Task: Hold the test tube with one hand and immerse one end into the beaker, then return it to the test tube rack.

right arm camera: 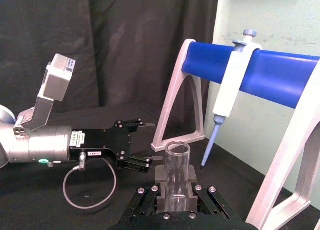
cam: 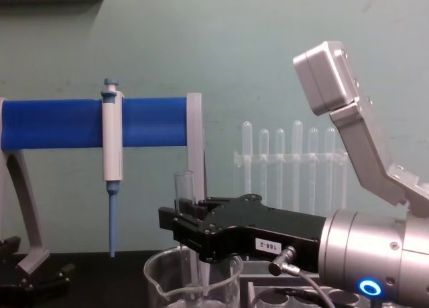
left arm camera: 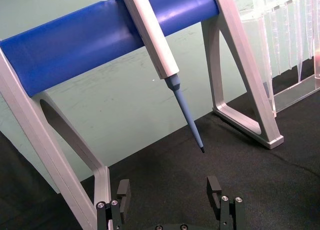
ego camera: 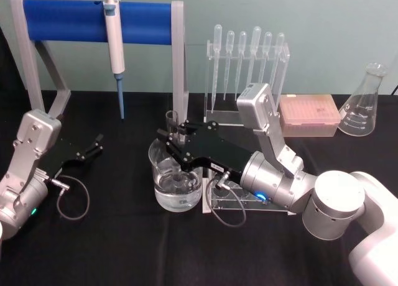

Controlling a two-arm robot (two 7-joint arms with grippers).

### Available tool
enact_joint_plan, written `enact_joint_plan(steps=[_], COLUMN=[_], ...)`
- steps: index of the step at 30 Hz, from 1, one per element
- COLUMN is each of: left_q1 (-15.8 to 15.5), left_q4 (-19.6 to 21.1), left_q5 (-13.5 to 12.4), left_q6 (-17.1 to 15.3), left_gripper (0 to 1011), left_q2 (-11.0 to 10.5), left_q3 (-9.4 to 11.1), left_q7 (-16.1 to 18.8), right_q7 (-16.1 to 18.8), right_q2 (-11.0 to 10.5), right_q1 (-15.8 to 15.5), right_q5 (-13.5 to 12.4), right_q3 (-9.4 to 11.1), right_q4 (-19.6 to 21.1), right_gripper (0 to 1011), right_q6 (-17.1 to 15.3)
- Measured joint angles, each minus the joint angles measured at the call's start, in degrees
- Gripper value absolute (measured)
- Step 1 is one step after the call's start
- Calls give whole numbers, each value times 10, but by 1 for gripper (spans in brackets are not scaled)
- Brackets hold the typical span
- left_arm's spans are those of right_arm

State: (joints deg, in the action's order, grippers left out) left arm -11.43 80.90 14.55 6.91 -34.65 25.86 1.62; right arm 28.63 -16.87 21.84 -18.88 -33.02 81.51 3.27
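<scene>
The rack, a clear plate with round holes, lies nearest the robot under the right wrist and just beside the beaker, so the return path is short. The beaker is a wide, clear glass vessel with a spout, partly filled with clear liquid. Its wide mouth leaves margin around the narrow tube. The right gripper, black and boxy, reaches across the beaker's rim with its fingers closed on the tube below the flat rim. The right wrist view shows the pads pressed against the smooth glass wall. The tube stands upright, which keeps its lower end pointing down into the beaker. That end appears to be inside the beaker; whether it touches the liquid cannot be told. The grip looks firm, yet smooth glass may slip if the pads relax. The left gripper is parked well apart at the left, fingers spread and empty. Beyond, the pipettor hangs from a blue bar, and thin plastic pipettes stand in a row.
</scene>
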Motion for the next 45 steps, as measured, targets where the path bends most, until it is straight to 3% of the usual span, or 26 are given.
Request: enact_joint_plan(steps=[7, 45], left_q1=[0, 0], left_q4=[0, 0], left_q5=[0, 0], left_q6=[0, 0], left_gripper=[1000, 1000], left_q2=[0, 0], left_q3=[0, 0], left_q7=[0, 0], right_q7=[0, 0], right_q2=[7, 5], right_q1=[-9, -7], right_q5=[-2, -2], right_q3=[10, 9], right_q4=[-2, -2], right_gripper=[224, 225], right_q6=[3, 4])
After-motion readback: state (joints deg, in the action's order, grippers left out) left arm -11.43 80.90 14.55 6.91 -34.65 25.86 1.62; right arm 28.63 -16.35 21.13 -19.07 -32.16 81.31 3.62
